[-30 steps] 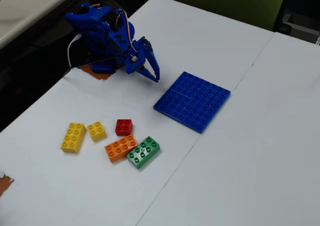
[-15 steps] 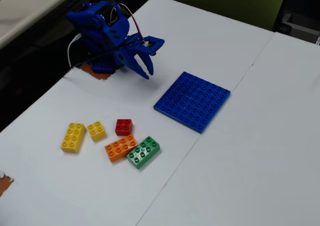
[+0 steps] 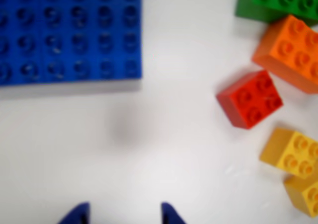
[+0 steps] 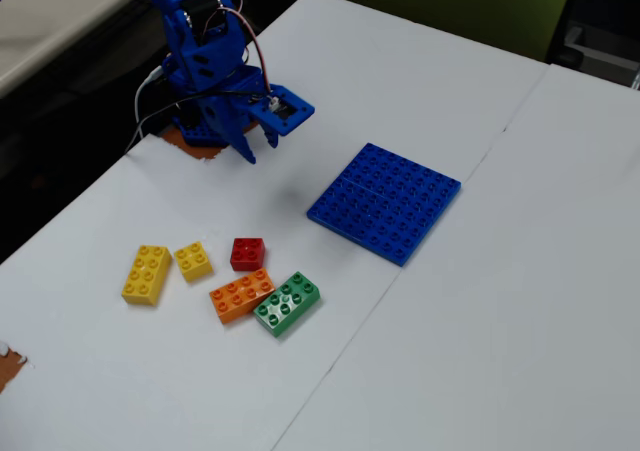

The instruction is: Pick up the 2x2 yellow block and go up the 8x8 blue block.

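Note:
The 2x2 yellow block (image 4: 193, 261) sits on the white table between a red brick (image 4: 247, 253) and a longer yellow brick (image 4: 146, 273). In the wrist view it lies at the right edge (image 3: 290, 152), below the red brick (image 3: 251, 99). The 8x8 blue block (image 4: 385, 201) lies flat mid-table; its corner fills the wrist view's top left (image 3: 64, 30). My gripper (image 4: 258, 149) hangs above the table near the arm's base, apart from all bricks. In the wrist view the gripper (image 3: 124, 216) is open and empty, with only its two blue tips showing at the bottom edge.
An orange brick (image 4: 241, 295) and a green brick (image 4: 287, 303) lie side by side in front of the red one. The longer yellow brick is cut off at the wrist view's lower right (image 3: 305, 194). A seam between two tabletops runs diagonally (image 4: 420, 241).

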You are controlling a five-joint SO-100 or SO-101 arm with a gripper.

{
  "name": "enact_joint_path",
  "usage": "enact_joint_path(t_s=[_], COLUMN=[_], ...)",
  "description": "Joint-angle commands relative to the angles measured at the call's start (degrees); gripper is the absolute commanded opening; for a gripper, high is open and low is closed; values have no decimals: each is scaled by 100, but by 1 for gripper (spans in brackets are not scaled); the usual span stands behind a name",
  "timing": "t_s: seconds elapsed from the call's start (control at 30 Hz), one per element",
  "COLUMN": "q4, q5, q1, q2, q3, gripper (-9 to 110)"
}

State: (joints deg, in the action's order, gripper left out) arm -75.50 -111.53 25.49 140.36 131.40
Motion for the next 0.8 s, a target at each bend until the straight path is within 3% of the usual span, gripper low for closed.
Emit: enact_joint_path(t_s=[0.0,0.23,0.57,0.77], q4=[246,686,211,1046], q5=[413,202,-686,-1230], q1=[562,1591,2373,2716], q2=[-826,-1881,-3876,-4526], q3=[-677,-1134,-3349,-3445], gripper=[28,30,29,28])
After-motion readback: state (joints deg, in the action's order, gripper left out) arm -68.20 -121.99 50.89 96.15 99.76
